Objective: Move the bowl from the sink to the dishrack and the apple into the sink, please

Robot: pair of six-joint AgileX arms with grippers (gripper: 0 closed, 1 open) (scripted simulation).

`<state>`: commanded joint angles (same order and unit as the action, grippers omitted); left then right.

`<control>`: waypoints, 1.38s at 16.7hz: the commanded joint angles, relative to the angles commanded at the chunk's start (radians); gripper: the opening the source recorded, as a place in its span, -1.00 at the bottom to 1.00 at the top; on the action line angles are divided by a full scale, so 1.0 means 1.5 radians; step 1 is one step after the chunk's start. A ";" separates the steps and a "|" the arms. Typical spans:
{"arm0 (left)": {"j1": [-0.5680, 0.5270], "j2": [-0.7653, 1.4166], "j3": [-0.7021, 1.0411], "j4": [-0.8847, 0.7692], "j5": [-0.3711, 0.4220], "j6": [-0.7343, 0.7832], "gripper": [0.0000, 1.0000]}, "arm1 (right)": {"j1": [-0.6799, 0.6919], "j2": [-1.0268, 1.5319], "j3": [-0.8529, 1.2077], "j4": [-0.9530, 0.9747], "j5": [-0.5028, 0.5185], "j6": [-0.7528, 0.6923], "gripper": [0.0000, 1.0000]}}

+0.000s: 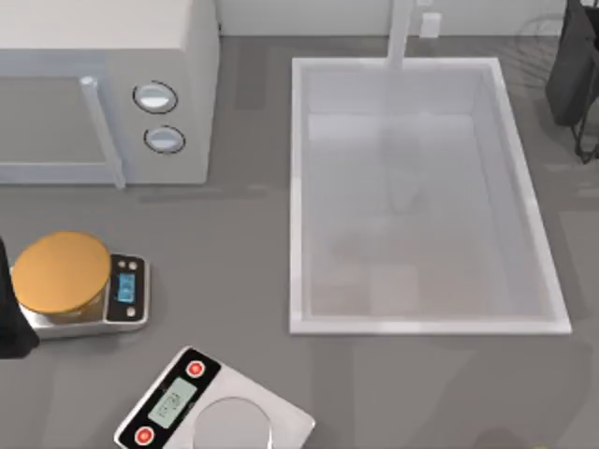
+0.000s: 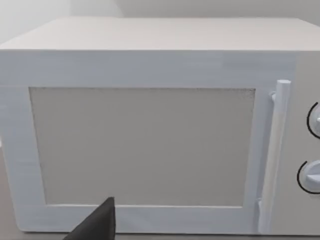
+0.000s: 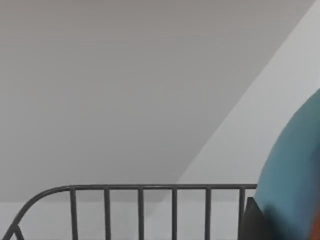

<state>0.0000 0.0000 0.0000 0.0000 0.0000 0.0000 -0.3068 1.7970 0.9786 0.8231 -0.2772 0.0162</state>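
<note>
One bowl (image 3: 295, 170) against right gripper (image 3: 255, 220) | grip unclear | above dishrack (image 3: 140, 200)

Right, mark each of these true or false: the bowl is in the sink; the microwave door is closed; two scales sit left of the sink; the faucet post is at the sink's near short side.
1. The bowl is in the sink. False: the bowl is up beside the dishrack wire rail, not in the sink.
2. The microwave door is closed. True.
3. Two scales sit left of the sink. True: an orange-topped scale and a silver scale.
4. The faucet post is at the sink's near short side. False: the faucet post stands at the far short side.
</note>
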 joint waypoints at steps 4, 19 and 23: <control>0.000 0.000 0.000 0.000 0.000 0.000 1.00 | 0.000 0.000 0.000 0.000 0.000 0.000 0.21; 0.000 0.000 0.000 0.000 0.000 0.000 1.00 | -0.001 0.000 0.000 0.000 0.000 0.000 1.00; 0.000 0.000 0.000 0.000 0.000 0.000 1.00 | 0.009 -0.064 -0.033 -0.028 0.009 0.000 1.00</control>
<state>0.0000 0.0000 0.0000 0.0000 0.0000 0.0000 -0.2927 1.7007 0.9295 0.7816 -0.2644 0.0161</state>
